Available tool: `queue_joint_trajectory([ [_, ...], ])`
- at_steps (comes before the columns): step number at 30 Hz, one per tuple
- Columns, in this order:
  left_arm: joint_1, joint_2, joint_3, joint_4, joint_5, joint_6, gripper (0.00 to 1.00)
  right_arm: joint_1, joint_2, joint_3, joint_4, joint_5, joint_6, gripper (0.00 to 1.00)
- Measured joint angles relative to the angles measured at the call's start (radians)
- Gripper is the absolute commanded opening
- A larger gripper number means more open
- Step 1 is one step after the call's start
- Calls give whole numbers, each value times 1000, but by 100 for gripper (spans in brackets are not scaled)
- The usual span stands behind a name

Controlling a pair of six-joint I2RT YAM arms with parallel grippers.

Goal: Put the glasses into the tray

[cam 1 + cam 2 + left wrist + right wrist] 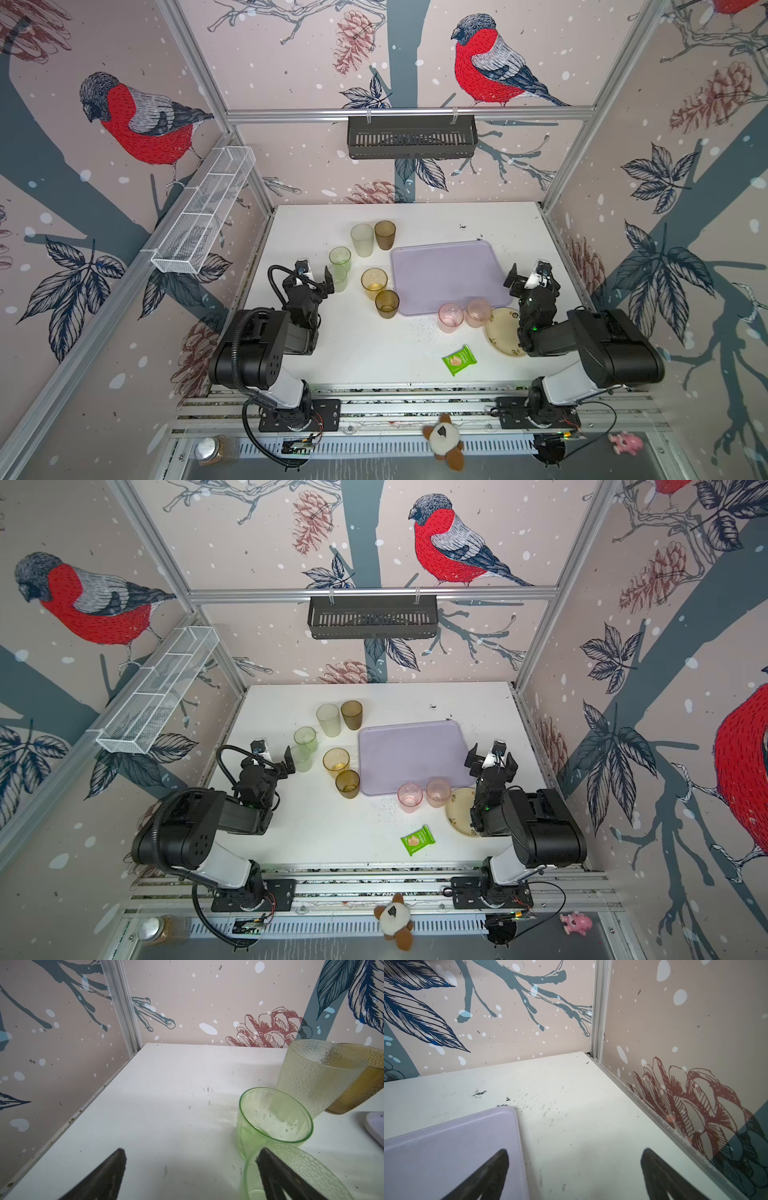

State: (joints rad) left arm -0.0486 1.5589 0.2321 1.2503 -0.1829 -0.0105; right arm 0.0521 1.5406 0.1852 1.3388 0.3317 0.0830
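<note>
Here, glasses (374,281) beside tray (451,272) — grippers (315,272) (527,274) spread wide.

Lab robot cell: aluminium frame (409,113), bird wallpaper (484,62)

Wallpapered walls (291,174) close in on three sides. They are pale pink, printed with red-breasted bullfinches (486,62), grey-blue branches, leaves and pine cones (270,1028). Aluminium posts (195,62) frame the corners, and a cross rail (291,115) on the back wall carries a black slotted basket (411,139). A white wire basket (203,216) hangs along the left wall. The white table (365,353) is scuffed — speckled with dark crumbs.
</note>
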Motion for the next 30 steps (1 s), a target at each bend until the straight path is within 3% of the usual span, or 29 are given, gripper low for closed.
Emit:
queue_joint_trajectory([
  [30, 0, 0, -1, 0, 0, 0, 99, -1, 0, 1, 0, -11, 0, 100],
])
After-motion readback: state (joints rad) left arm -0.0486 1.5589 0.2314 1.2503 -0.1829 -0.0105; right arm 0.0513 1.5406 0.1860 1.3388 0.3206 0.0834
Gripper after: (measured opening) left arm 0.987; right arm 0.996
